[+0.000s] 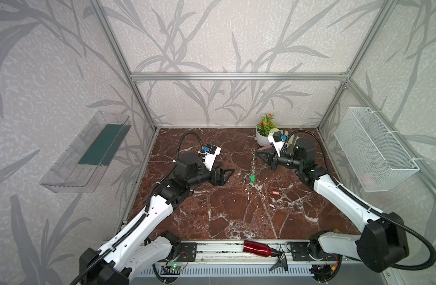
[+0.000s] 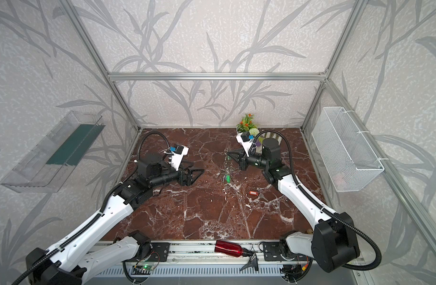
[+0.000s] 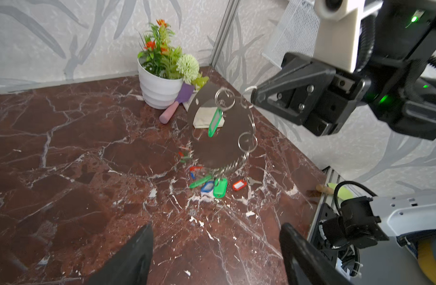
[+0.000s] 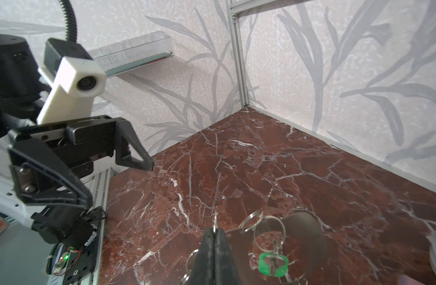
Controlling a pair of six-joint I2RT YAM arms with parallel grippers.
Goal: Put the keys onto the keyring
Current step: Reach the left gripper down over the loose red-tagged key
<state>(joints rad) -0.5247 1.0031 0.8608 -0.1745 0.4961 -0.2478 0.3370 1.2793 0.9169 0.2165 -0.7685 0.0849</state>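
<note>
The keyring (image 3: 224, 148) is a flat grey oval plate with a large cut-out, edged with silver split rings. A green tag (image 3: 215, 122) hangs from an upper ring across its face. More green, blue and red tags cluster at its lower edge, right at the marble; whether they rest on it I cannot tell. The plate hangs upright over the back half of the bench (image 1: 212, 217), a little right of the middle.

The right pincer (image 3: 255, 97) is closed tight on one ring at the plate's top edge, so the plate hangs below its tips. The left pincer (image 1: 228, 176) stands wide open with nothing between its fingers, well apart from the plate toward the bench's left edge, tips facing it.

The loose key (image 1: 275, 192), on a red-orange tag with a white window, lies flat on the bench toward the front right of the plate, near the lower tags and apart from both pincers.
</note>
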